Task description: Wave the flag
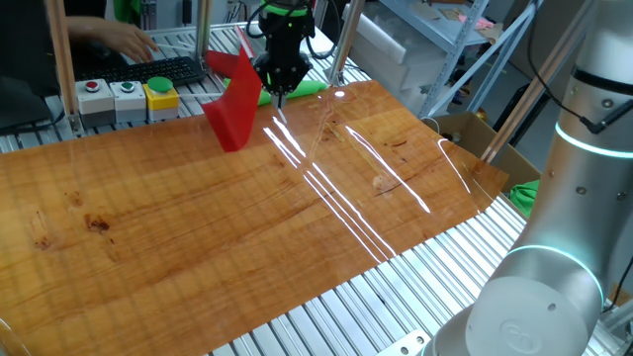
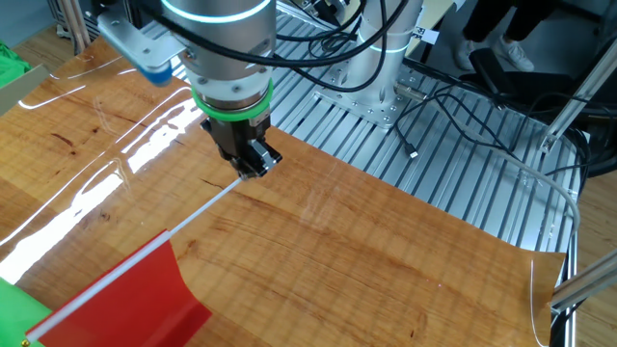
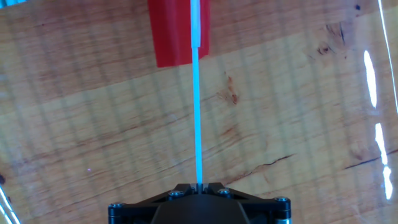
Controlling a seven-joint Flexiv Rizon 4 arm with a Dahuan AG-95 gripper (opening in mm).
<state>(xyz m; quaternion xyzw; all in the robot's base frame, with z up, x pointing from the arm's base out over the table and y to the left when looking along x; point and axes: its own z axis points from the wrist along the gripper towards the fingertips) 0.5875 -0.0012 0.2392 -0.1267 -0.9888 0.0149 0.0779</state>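
The flag is a red cloth pennant (image 1: 234,107) on a thin white stick (image 2: 198,211). My gripper (image 1: 280,87) is shut on one end of the stick and holds the flag in the air above the wooden table (image 1: 297,227). In the other fixed view my gripper (image 2: 253,166) grips the stick's end, and the red cloth (image 2: 135,304) hangs at the far end, lower left. In the hand view the stick (image 3: 198,112) runs straight up from my gripper (image 3: 199,185) to the red cloth (image 3: 177,31).
Three boxes with one red and two green buttons (image 1: 129,97) and a keyboard (image 1: 158,69) stand at the table's back edge, where a person's hand (image 1: 124,40) rests. A green cloth (image 1: 307,87) lies behind my gripper. A cardboard box (image 1: 475,133) sits at the right.
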